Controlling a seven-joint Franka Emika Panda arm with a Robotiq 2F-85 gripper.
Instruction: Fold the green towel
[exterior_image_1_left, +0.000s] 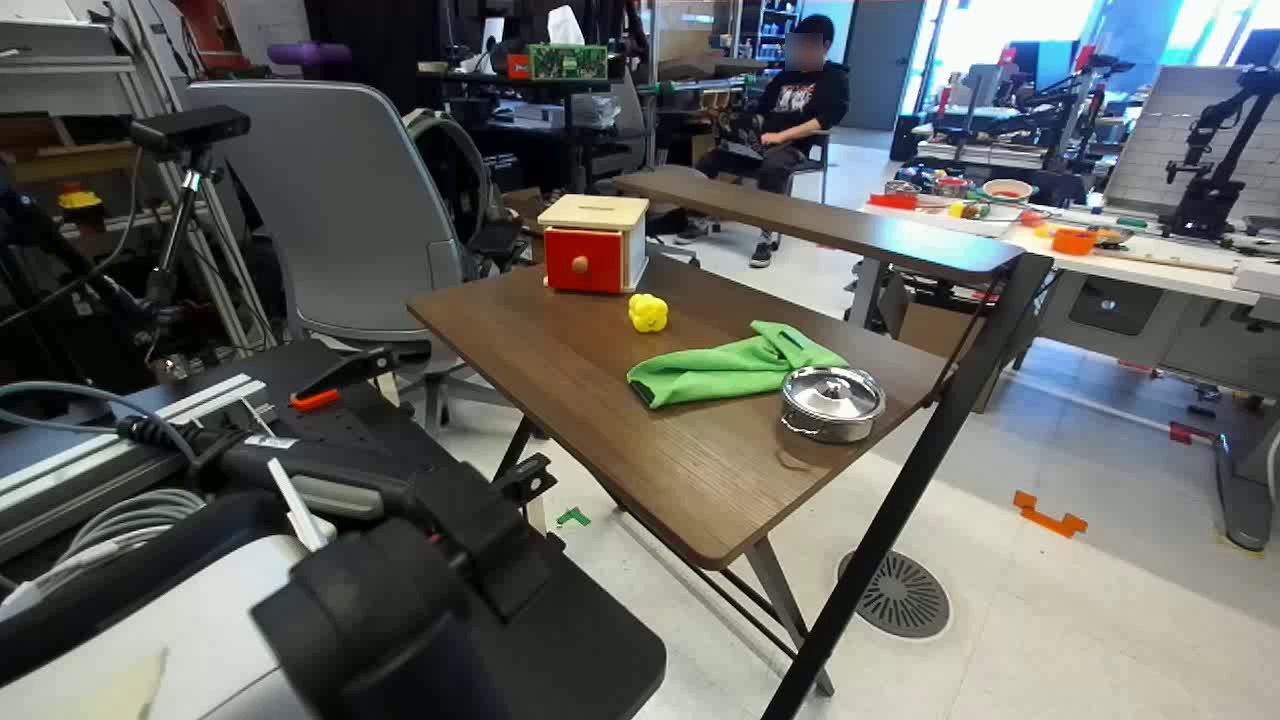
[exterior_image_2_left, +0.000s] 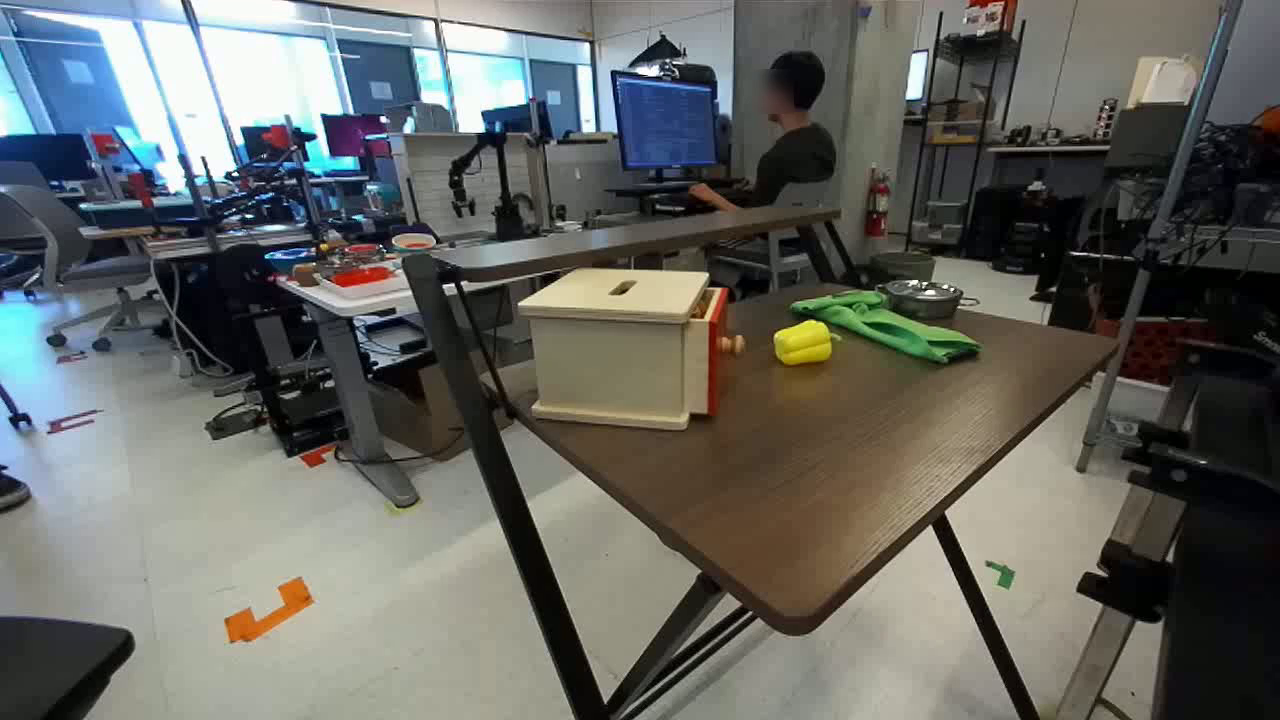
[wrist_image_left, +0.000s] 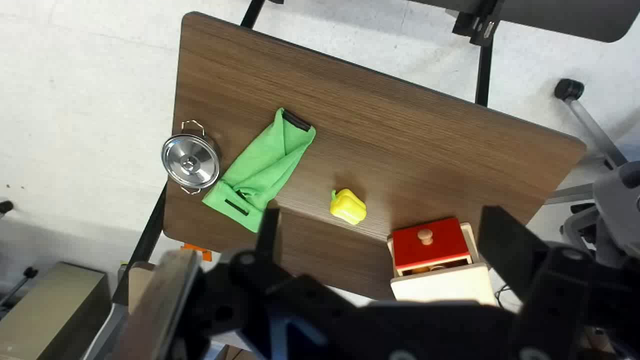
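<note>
The green towel (wrist_image_left: 260, 165) lies on the brown table (wrist_image_left: 380, 120) as a long, rumpled strip with overlapping layers and dark patches at its ends. It also shows in both exterior views (exterior_image_1_left: 730, 372) (exterior_image_2_left: 880, 322). One end lies close beside the metal pot; I cannot tell if they touch. My gripper (wrist_image_left: 382, 214) shows only in the wrist view. Its two fingers are wide apart with nothing between them, high above the table. The left finger's tip appears just beside the towel's lower corner in the picture, and the right finger's tip appears beside the box.
A lidded metal pot (wrist_image_left: 191, 162) stands near the table edge. A yellow toy pepper (wrist_image_left: 348, 207) lies between the towel and a wooden box (exterior_image_2_left: 610, 360) with a red drawer (wrist_image_left: 430, 242), slightly open. A raised shelf (exterior_image_1_left: 820, 220) runs along one table side.
</note>
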